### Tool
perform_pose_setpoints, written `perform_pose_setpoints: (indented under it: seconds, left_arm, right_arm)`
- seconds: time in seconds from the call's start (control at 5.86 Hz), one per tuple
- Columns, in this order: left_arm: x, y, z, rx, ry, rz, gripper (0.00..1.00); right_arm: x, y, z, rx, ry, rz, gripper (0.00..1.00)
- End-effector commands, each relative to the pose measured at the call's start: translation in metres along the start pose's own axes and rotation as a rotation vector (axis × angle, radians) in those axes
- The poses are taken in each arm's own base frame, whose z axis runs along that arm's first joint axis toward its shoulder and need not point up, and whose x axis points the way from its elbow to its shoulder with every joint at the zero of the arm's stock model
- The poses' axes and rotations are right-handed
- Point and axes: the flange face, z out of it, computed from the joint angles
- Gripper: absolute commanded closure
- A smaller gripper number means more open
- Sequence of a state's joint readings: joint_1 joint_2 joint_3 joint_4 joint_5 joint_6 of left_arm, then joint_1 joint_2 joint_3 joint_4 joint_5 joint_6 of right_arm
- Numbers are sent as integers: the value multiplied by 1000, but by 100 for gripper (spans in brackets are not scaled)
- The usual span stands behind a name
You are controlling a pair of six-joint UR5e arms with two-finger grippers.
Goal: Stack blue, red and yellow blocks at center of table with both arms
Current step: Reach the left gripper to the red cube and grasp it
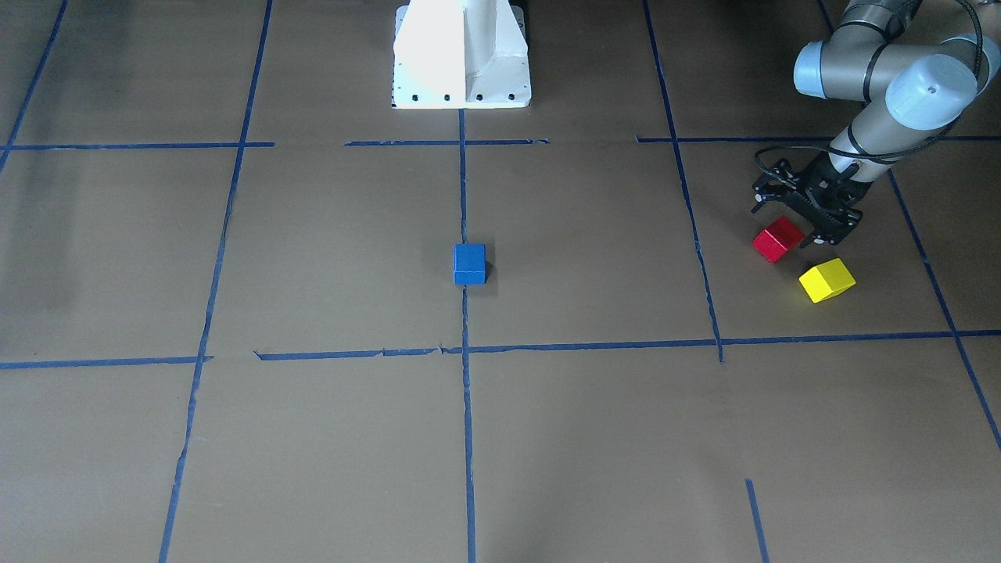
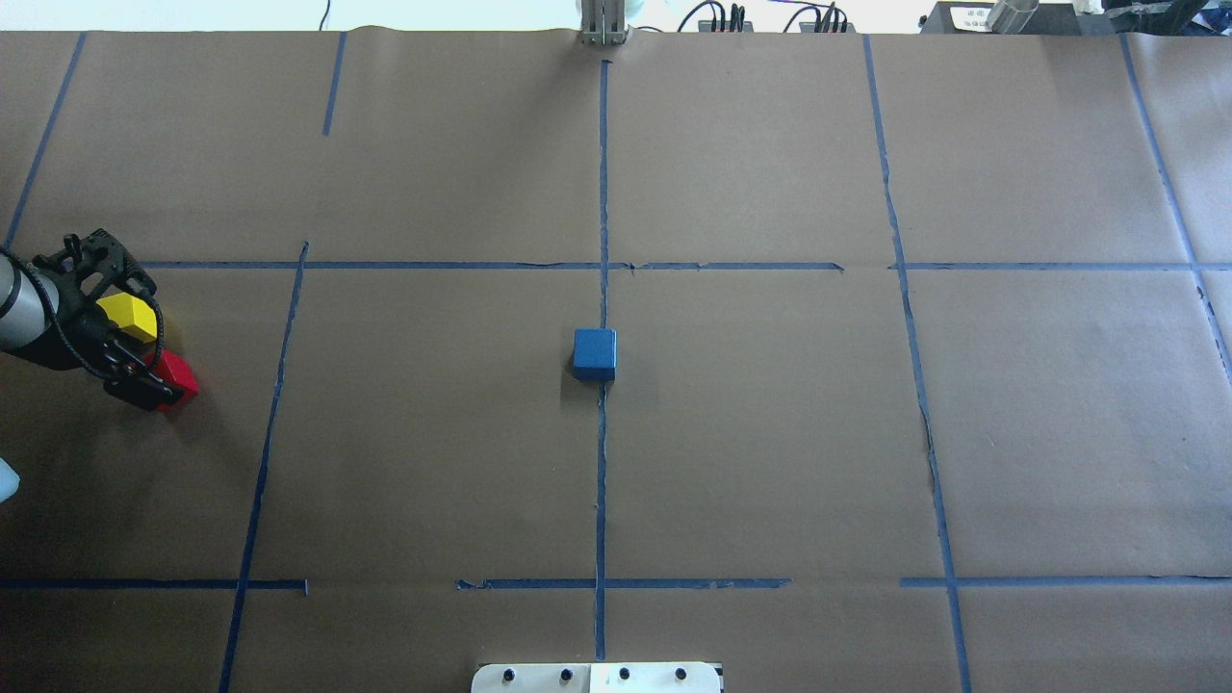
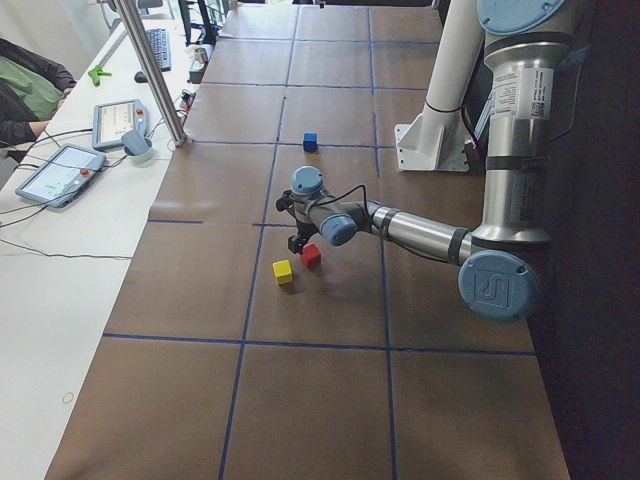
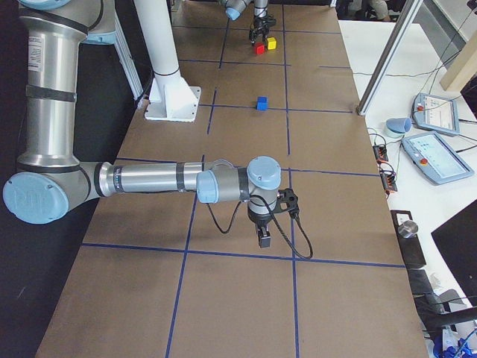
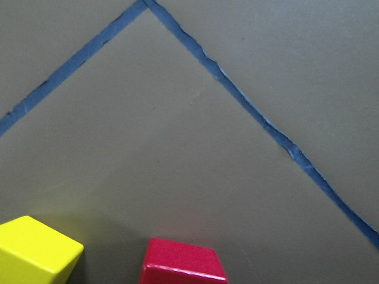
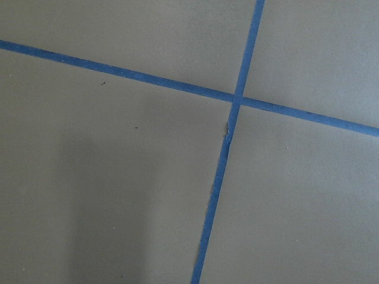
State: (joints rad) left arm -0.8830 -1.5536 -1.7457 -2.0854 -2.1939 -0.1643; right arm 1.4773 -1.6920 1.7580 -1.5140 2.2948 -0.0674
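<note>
You had 1 of 3 placed: blue block (image 1: 469, 263). Left gripper (image 1: 791, 221) gaped wide above red block (image 1: 778, 240), yellow block (image 1: 826, 280) beside; right gripper (image 4: 262, 237): could not tell.

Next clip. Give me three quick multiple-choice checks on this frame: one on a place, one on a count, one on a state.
1. The blue block sits: A on the centre tape line; B beside the yellow one; C on the red one.
2. Blocks by the left gripper: A one; B two; C three.
3. Stacked now: A nothing; B red on blue; C all three.
Key: A, it straddles that line; B, the red block and yellow block lie there; A, every block rests singly on the table.
</note>
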Motion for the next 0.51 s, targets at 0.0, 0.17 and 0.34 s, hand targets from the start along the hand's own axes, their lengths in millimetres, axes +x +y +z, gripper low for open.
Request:
perform_pose_setpoints:
  seconds: [0.0, 0.17, 0.34]
  left_arm:
    - [-3, 0, 7, -10, 0, -5, 0]
    - [-5, 0, 11, -17, -1, -8, 0]
    - [-6, 1, 14, -23, 0, -9, 0]
  right_arm:
    - [0, 1, 0, -1, 0, -1, 0]
    - [1, 1, 1, -1, 0, -2, 0]
    - [1, 2, 1, -4, 1, -5, 0]
